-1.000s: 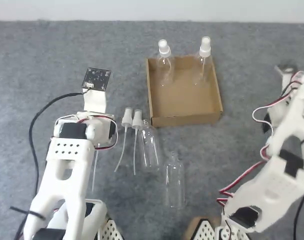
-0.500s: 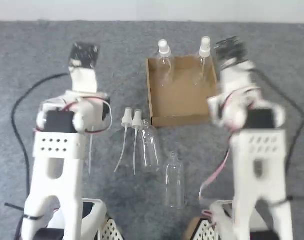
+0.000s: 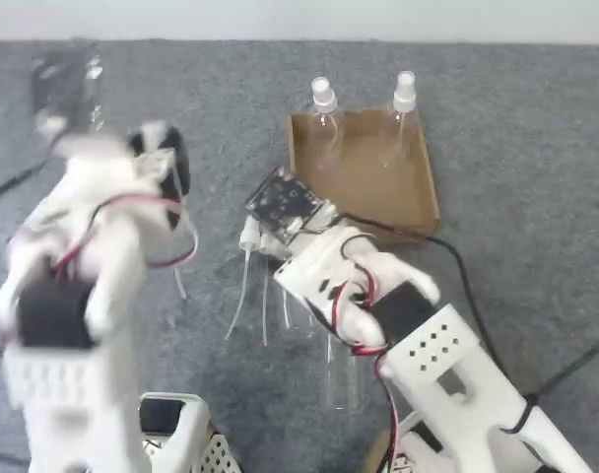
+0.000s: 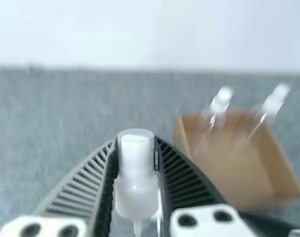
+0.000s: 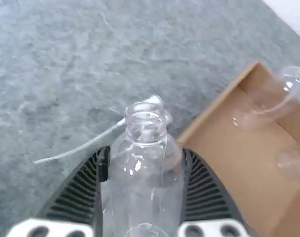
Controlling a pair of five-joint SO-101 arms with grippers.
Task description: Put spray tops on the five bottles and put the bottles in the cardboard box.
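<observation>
The left tool (image 4: 135, 145) is closed on a white spray top (image 4: 135, 177) and is raised above the desk (image 3: 497, 246), well to the left of the cardboard box (image 3: 364, 187). The right tool (image 5: 145, 153) is closed around the body of an open clear bottle (image 5: 142, 187), which is held just beside the near left corner of the box.

The step in hand is judged to be the joining of this top to this bottle. The bottle should be kept steady with the neck upward. The thin tube should be guided into the neck first, since it bends easily. Then the cap should be lowered straight, without side push.

The wall of the box is very near the bottle and should not be struck. Loose spray tops (image 3: 252, 235) lie near the same corner, and a second bottle (image 3: 339, 384) lies farther from the box, partly under the right arm. More open desk is found to the left of the box. Two capped bottles (image 3: 324, 108) stand at the far wall, so the near part of the box is free.
</observation>
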